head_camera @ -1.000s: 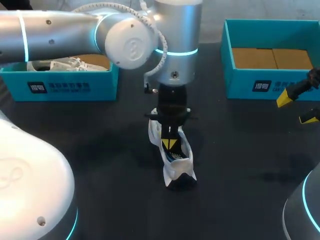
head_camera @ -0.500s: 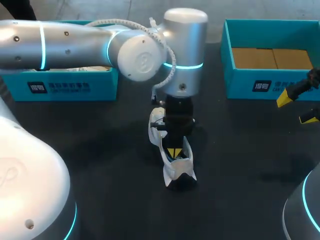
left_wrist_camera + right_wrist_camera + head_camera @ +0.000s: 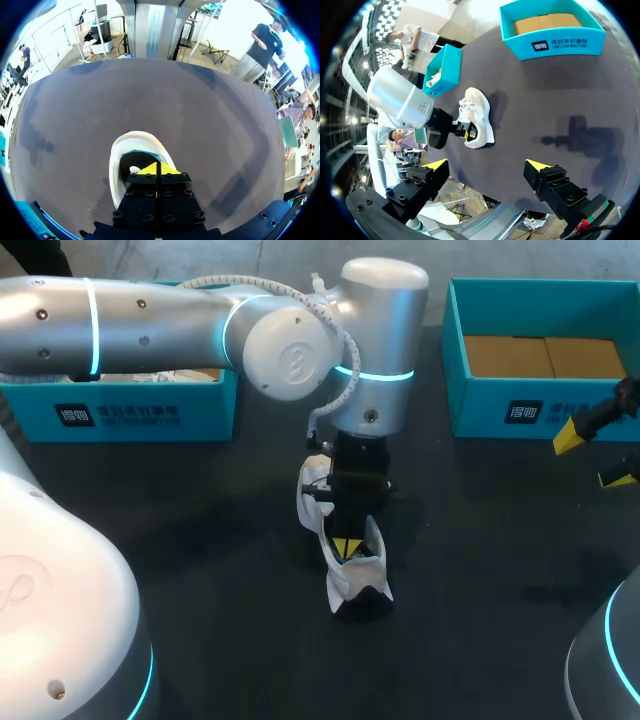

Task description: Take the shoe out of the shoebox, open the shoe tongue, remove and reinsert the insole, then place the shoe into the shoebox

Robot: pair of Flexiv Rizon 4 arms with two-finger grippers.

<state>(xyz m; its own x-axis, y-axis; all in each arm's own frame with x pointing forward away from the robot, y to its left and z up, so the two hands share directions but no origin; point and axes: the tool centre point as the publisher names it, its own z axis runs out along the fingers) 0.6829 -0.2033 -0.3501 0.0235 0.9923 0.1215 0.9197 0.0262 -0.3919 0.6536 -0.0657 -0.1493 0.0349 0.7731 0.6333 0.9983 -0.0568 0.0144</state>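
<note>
Shoe (image 3: 350, 575) lies near-to-far, toe pointing away, slightly left.

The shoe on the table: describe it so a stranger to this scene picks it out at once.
On the dark table, midway between the teal left box and the teal right box, a white shoe lies on the bare surface. Unlike the other shoe, which sits in the left box, it has the left arm's jaws, shut, down in its opening.

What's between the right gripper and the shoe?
Only bare dark table. The right wrist view shows the open right gripper facing the shoe with nothing in between, and the head view agrees.
</note>
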